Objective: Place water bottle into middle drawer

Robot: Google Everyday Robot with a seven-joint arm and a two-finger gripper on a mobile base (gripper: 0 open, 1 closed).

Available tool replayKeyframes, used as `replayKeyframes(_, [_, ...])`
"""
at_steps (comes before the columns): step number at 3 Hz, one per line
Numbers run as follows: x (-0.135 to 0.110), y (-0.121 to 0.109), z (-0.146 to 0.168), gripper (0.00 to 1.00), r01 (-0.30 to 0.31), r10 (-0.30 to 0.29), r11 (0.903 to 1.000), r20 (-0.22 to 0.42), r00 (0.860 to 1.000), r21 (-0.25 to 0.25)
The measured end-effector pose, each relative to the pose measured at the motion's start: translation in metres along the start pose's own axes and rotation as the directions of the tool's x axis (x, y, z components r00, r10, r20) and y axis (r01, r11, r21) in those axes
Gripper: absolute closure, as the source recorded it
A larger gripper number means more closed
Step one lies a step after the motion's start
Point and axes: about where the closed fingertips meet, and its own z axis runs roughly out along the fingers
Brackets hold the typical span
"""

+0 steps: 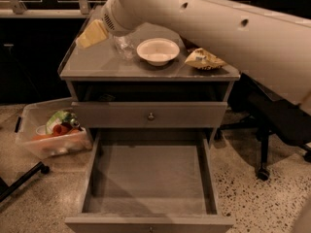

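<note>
The water bottle (pixel 125 47), small, clear and crinkled, stands on the grey cabinet top (pixel 97 64), just left of the white bowl (pixel 158 51). My gripper (pixel 92 33), pale yellow, hangs at the end of the white arm over the cabinet top's back left, just left of the bottle; the wrist covers the bottle's top. Nothing shows in the gripper. The middle drawer (pixel 150 178) is pulled out wide below, its bare grey floor showing.
A crumpled snack bag (pixel 203 59) lies right of the bowl. A shut drawer front with a round knob (pixel 151 116) sits above the open drawer. A clear bin of packets (pixel 53 132) stands on the floor at left, an office chair base (pixel 265 171) at right.
</note>
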Motion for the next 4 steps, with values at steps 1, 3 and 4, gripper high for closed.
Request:
replayKeyframes(1, [0.029,-0.037,0.048,0.00,-0.089,0.090,0.9957,-0.007,0.996,0.023])
replayKeyframes(3, [0.067,-0.101,0.112,0.00,-0.191,0.192,0.9767,0.005,0.981,0.097])
replayKeyframes(4, [0.061,-0.115,0.123,0.00,-0.189,0.187,0.9733,0.024,0.982,0.131])
